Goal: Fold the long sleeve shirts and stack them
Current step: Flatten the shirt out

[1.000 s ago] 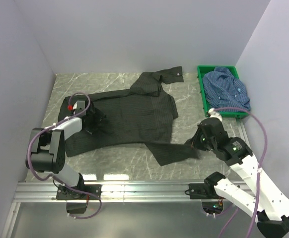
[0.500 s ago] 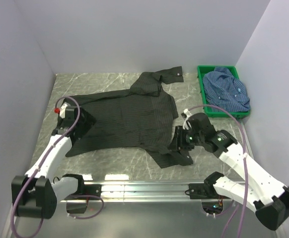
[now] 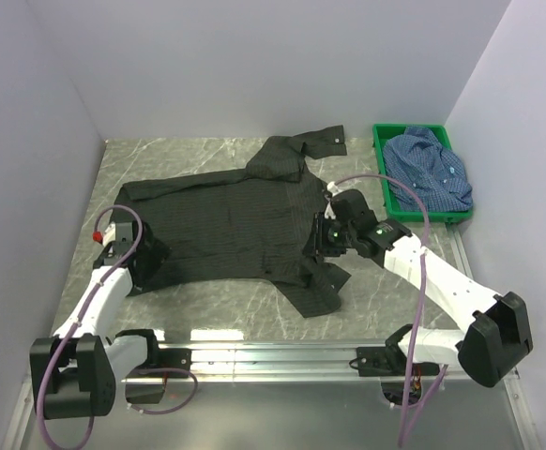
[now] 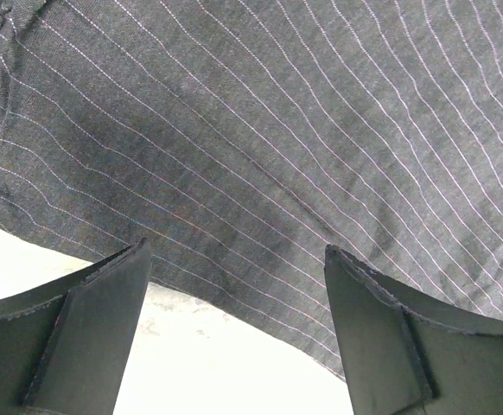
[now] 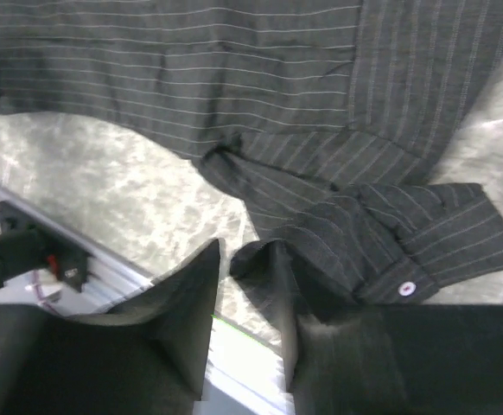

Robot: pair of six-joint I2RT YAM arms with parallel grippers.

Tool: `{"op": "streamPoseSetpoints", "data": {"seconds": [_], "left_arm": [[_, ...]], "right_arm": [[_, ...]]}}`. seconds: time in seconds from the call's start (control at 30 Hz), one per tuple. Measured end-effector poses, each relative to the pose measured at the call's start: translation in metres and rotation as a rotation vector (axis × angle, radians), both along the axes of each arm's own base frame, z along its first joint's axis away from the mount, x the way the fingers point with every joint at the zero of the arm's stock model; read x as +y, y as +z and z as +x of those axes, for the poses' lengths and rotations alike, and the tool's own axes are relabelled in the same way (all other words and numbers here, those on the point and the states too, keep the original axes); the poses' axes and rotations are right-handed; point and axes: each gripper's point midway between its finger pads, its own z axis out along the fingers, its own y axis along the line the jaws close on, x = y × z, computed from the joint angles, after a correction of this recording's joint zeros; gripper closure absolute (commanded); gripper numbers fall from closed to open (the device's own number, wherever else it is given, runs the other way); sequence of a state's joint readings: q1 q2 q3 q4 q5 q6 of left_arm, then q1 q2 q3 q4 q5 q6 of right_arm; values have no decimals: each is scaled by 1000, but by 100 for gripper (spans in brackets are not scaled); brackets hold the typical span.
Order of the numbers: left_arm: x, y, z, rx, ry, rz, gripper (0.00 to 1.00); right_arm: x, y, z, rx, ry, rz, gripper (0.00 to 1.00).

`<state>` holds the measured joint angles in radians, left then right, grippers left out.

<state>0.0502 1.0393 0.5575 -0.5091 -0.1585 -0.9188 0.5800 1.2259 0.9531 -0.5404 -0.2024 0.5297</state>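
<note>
Near left, the left gripper [image 4: 234, 252] hung wide open just over the bottom hem of the black shirt [image 3: 235, 225], nothing between its jaws. Over on the right, the right gripper [image 3: 320, 246] hung well above the bunched near sleeve [image 3: 318, 289], jaws parted, a ridge of cloth standing loose between them, unpinched as far as it showed. The shirt lay spread on the desk [image 3: 226, 305], hem left, collar far right. Thin, limp, light stuff, I'd say: it would sag and slide, so best taken at hem corners, cuff [image 5: 442, 238] or shoulders. Far right, the blue shirt [image 3: 428, 169] lay heaped in the green crate [image 3: 383, 183], well apart from both grippers
</note>
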Motion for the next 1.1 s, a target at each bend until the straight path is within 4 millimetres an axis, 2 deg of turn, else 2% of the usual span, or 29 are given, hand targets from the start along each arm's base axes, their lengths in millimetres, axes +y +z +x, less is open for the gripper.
{"op": "streamPoseSetpoints", "data": {"seconds": [0.07, 0.1, 0.23, 0.33, 0.43, 0.53, 0.63, 0.7, 0.77, 0.83, 0.9, 0.97, 1.0, 1.1], "left_arm": [[0, -2, 0, 6, 3, -8, 13], [1, -4, 0, 12, 5, -11, 13], [1, -10, -2, 38, 11, -28, 13], [3, -10, -2, 38, 18, -29, 13], [3, -10, -1, 35, 20, -31, 13], [3, -11, -1, 38, 20, -33, 13], [3, -14, -2, 49, 20, -36, 13], [3, -14, -2, 50, 20, -36, 13], [3, -13, -2, 48, 21, -35, 13], [5, -11, -2, 42, 25, -32, 13], [7, -8, -1, 36, 28, -25, 13], [8, -4, 2, 27, 28, -21, 14], [9, -3, 4, 25, 30, -20, 14], [11, -1, 11, 29, 31, -18, 16]], "right_arm": [[-6, -10, -5, 8, -3, -20, 94], [-9, -17, -11, 23, -1, -31, 97], [-25, -47, -48, 112, 49, -87, 100], [-25, -49, -79, 155, 143, -95, 100], [-13, -41, -113, 178, 284, -63, 87], [-1, -38, -151, 245, 440, -35, 54], [0, -34, -170, 283, 520, -24, 44], [2, -23, -169, 264, 538, -14, 41], [6, -4, -159, 206, 542, -9, 42], [14, 20, -136, 98, 505, -8, 47], [17, 33, -108, 27, 432, -6, 52], [15, 29, -73, -6, 323, -22, 57], [15, 24, -63, -2, 288, -33, 57], [15, -9, -23, 40, 171, -86, 58]]}}
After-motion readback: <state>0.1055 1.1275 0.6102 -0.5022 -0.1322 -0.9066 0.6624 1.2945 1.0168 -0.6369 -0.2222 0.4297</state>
